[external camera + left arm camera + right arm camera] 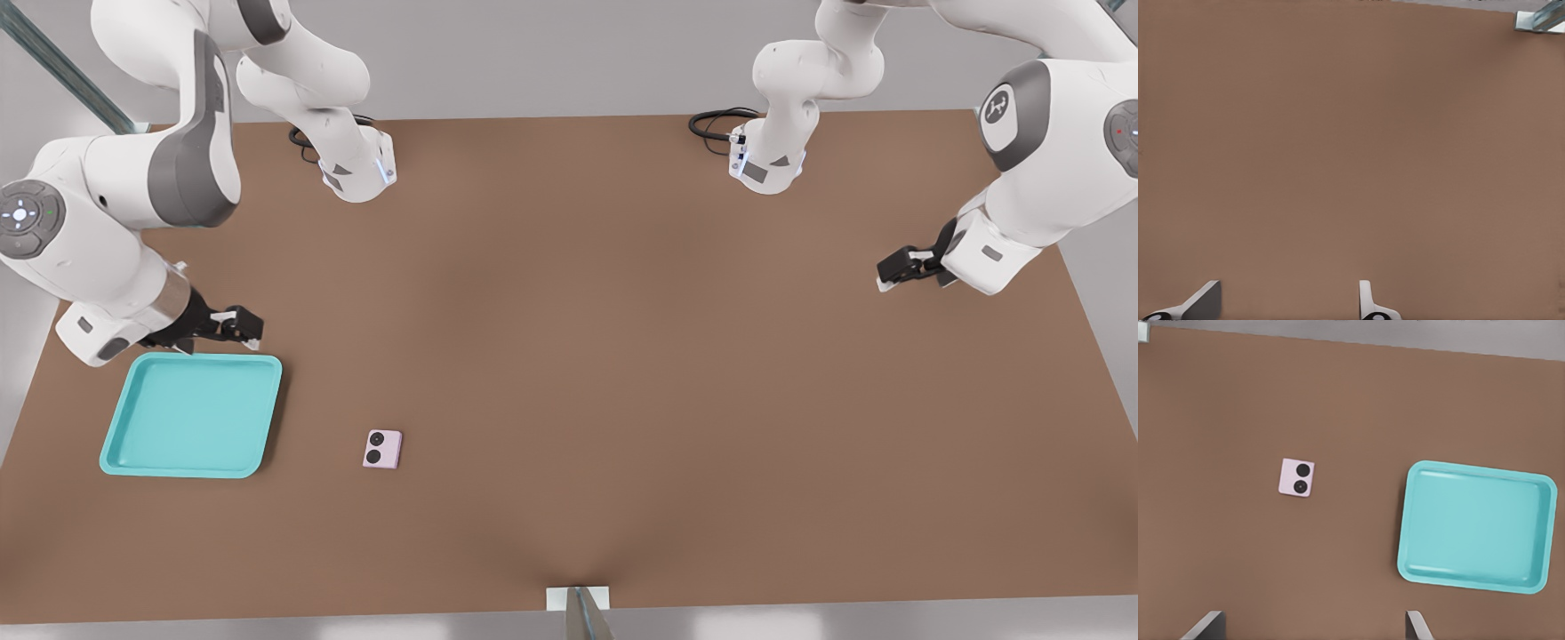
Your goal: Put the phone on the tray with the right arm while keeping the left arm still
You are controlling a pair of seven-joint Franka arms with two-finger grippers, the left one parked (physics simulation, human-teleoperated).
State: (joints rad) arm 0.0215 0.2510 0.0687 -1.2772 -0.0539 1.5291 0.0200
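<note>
So your gripper [252,331] is spread wide with nothing between the fingers [1208,625], hanging just past the tray's [114,444] far rim, not touching it. Your phone [382,448] lies flat on the table [622,356], face down, near the tray on the front view's right, well apart from the gripper.

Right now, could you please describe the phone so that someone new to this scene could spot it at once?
On the brown table, find the turquoise tray near the front view's left, with the open gripper above its far edge. Just off the tray's right side lies the phone: a small pale pink, nearly square slab with two black circles.
</note>
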